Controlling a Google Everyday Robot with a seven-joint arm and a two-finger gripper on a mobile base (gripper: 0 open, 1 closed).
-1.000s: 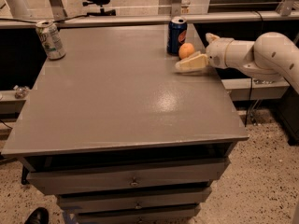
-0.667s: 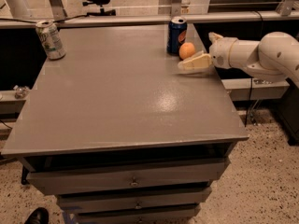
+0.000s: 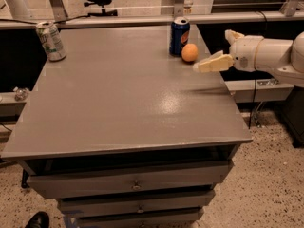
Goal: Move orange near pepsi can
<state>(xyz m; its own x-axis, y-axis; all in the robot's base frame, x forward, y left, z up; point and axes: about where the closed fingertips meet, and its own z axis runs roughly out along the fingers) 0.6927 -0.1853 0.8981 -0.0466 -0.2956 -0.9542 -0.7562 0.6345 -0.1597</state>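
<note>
The orange point(image 3: 189, 52) rests on the grey table point(image 3: 118, 99) at its far right, touching or nearly touching the right side of the dark blue pepsi can point(image 3: 179, 36), which stands upright. My gripper point(image 3: 219, 49) is to the right of the orange, above the table's right edge, apart from it. Its cream fingers point(image 3: 212, 63) are spread open and hold nothing. The white arm reaches in from the right.
A silver-white and green can point(image 3: 50, 41) stands at the table's far left corner. The table has drawers below its front edge. An office chair and metal frame rails are behind the table. Speckled floor lies to the right.
My gripper has drawn back to the right, away from the orange, which now sits free beside the pepsi can.
</note>
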